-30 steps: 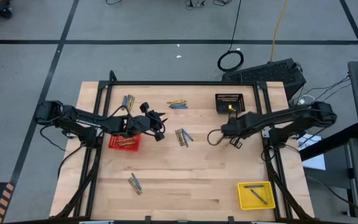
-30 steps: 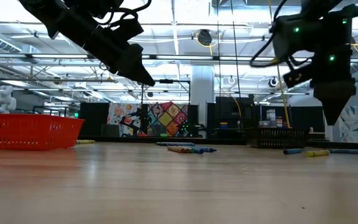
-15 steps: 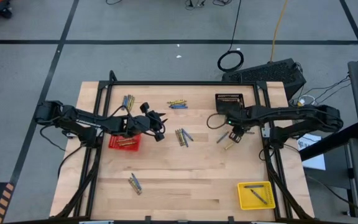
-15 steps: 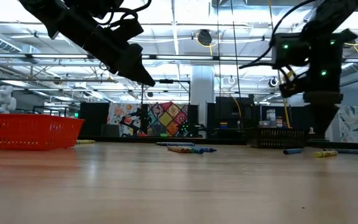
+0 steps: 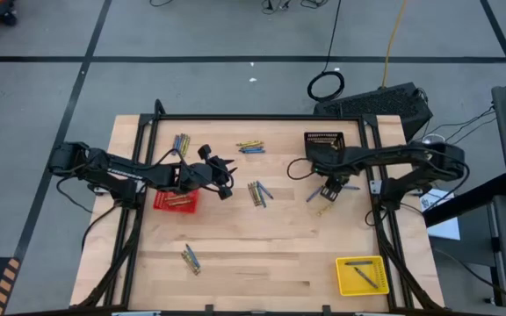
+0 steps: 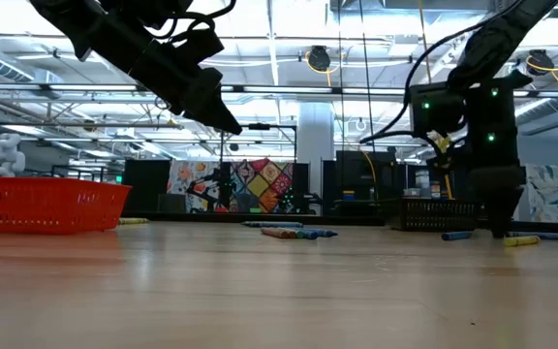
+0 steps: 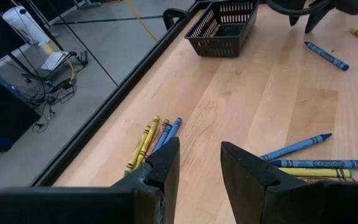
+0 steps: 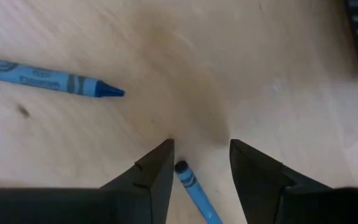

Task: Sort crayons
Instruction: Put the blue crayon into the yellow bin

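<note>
Fig.: Crayon sorting, both arms over the table, high view w/ wrist insets.

Right claw: low over the boards just in front of the black basket. Jaws part-open, nothing held. Right wrist view shows a blue crayon lying on the wood in the gap betw. the two fingers, not gripped; a second blue crayon lies apart to one side. A yellow crayon sits just beside the claw in the high view.

Left claw: raised above the table next to the red basket, jaws part-open and empty, per left wrist view. Arm appears to wait.

Other crayons: far-left cluster; far-centre cluster; mid-table cluster; near-left pair. Some already in the yellow basket and the red one.

Risks (judged, not seen):
- Crayon sits off-centre and skewed in the gap; closing now may pinch only its tip, so it pivots or squirts out.
- Round stick on smooth wood rolls if nudged by one finger first.
- Claw descending too far would press fingertips into the table.
- Neighbouring yellow crayon is near enough to be swept or caught too, giving a mixed-colour drop.
- Black basket close behind: a lift w/ a swing could clip its rim.
</note>
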Controlling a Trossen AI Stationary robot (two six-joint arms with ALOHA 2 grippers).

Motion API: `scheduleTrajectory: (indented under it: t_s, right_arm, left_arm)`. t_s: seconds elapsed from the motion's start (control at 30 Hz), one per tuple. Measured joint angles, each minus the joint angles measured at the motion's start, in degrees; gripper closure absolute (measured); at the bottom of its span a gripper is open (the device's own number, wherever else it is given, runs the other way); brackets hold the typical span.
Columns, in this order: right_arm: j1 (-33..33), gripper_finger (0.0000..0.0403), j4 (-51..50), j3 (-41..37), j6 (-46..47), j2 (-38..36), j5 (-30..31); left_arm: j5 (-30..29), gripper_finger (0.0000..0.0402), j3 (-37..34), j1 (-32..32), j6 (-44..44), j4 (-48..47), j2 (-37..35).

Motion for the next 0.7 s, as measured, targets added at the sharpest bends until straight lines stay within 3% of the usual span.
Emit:
scheduleTrajectory:
  t_s: [0.33, 0.7]
  right_arm:
    - [0.01, 0.0259, -10.59, 5.80, -3.89, 0.02, -1.53]
    - [0.00, 0.0259, -10.27, 5.17, -11.15, 4.68, -1.32]
  left_arm:
    - [0.54, 0.0283, 0.00, 0.00, -0.13, 0.00, 0.00]
    - [2.40, 0.0283, 0.00, 0.00, -0.17, -0.04, 0.00]
